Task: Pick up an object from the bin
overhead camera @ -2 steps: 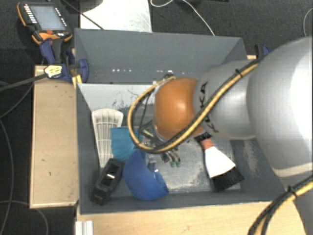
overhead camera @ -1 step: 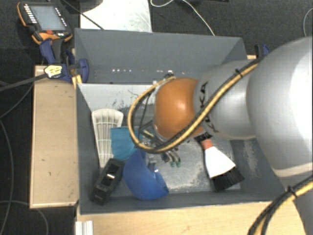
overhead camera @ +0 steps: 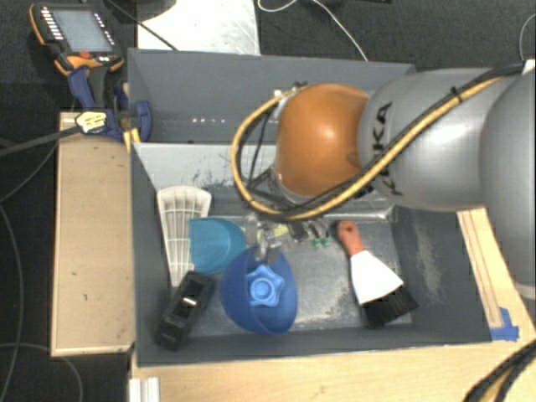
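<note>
Beneath the orange cover (overhead camera: 322, 136), our gripper (overhead camera: 268, 239), wide or narrow we cannot tell, hangs over the lower-centre blue lid (overhead camera: 286, 304), likely light, stiff, best pinched by its knob (overhead camera: 262, 289).

Note for you: orange wrist cover (overhead camera: 322, 136) hides most of the gripper (overhead camera: 266, 245) and part of the rear floor of the bin (overhead camera: 251, 99). Arm (overhead camera: 452, 141) runs off the right edge. Light-blue cup (overhead camera: 215, 243) overlaps the white ribbed piece (overhead camera: 177, 224). Green bits (overhead camera: 319, 241) under the wrist are too small to identify.
</note>
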Robot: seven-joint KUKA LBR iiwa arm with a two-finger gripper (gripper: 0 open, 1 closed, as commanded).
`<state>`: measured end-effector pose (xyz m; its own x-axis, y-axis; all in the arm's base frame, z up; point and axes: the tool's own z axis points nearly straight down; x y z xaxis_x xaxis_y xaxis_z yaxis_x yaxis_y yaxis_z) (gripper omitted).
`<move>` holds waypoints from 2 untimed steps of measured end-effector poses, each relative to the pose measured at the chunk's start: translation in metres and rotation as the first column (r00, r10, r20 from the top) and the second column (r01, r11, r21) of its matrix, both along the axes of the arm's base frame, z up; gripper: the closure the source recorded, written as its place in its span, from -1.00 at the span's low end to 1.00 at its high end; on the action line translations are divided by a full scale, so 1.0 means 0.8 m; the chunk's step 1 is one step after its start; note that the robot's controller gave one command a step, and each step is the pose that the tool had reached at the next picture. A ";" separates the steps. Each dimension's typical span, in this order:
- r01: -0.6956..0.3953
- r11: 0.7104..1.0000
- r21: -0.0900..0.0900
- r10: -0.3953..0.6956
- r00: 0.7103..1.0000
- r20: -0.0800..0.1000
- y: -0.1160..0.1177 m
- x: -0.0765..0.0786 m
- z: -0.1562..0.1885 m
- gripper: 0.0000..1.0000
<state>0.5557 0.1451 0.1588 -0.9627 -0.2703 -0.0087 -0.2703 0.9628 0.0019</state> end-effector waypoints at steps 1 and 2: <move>0.040 0.999 0.003 -0.040 0.999 0.007 0.007 0.048 0.103 -1.00; 0.041 0.999 0.003 -0.041 0.999 0.006 0.007 0.048 0.103 -1.00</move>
